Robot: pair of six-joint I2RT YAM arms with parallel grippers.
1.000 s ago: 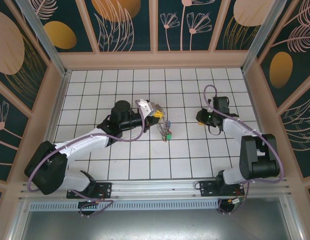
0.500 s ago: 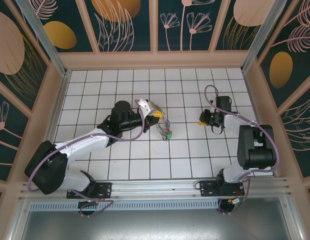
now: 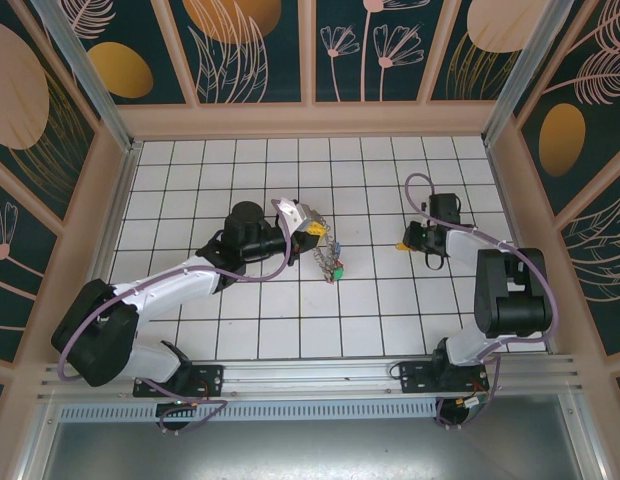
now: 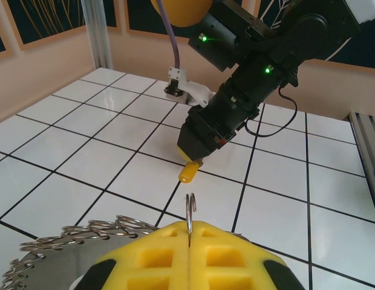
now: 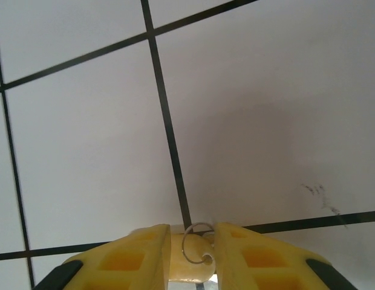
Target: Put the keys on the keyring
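My left gripper (image 3: 312, 228) is shut on the keyring (image 4: 190, 211). In the left wrist view its thin metal edge stands upright between the yellow pads (image 4: 157, 257). Small rings and keys (image 4: 84, 232) fan out to the left of it. From above, the bunch of keys (image 3: 328, 258) with a green tag (image 3: 337, 271) hangs below that gripper. My right gripper (image 3: 408, 243) points down at the tiles to the right and holds a key with a yellow tag (image 5: 190, 257). The tag and its small split ring (image 5: 196, 244) sit between the pads. The same tag (image 4: 189, 172) sticks out just above the floor.
White tiled floor (image 3: 390, 310) with black grid lines, walled by a peach rim (image 3: 310, 120). The right arm's black wrist and cable (image 4: 260, 72) rise close in front of the left gripper. About two tiles of floor separate the two grippers.
The right arm folded its elbow back and its gripper shifted slightly right; its pads have eased a little apart around the yellow tag. The left arm and the keyring stayed still.
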